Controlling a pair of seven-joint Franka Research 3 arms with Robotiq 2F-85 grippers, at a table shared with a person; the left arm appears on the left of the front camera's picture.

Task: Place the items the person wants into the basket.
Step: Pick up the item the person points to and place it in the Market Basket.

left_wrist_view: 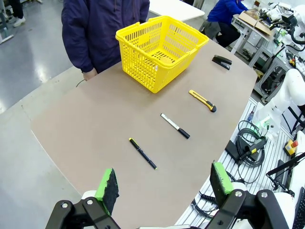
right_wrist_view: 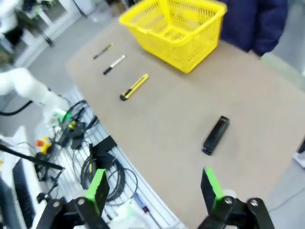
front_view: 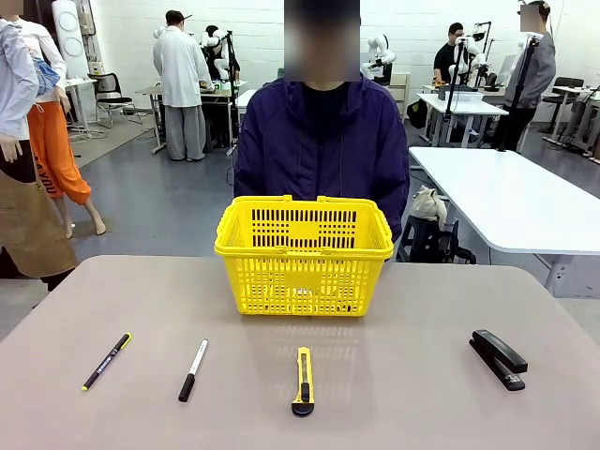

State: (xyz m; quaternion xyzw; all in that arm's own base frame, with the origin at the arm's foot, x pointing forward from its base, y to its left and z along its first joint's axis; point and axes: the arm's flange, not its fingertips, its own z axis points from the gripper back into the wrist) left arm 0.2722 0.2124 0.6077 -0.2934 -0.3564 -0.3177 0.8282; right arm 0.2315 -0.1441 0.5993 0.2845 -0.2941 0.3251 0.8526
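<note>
Tan table [front_view: 394,398], yellow basket [front_view: 303,255] contents unclear through lattice, stapler [front_view: 498,359], utility knife [front_view: 303,380], left gripper [left_wrist_view: 164,181], right gripper [right_wrist_view: 153,185] both spread

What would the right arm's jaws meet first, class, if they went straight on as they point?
Probably the bare table, between the utility knife and the stapler, touching neither; depth is unclear.

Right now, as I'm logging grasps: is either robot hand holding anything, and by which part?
Nothing is held. The left hand and the right hand are both open and empty; the knife and stapler lie on the table.
</note>
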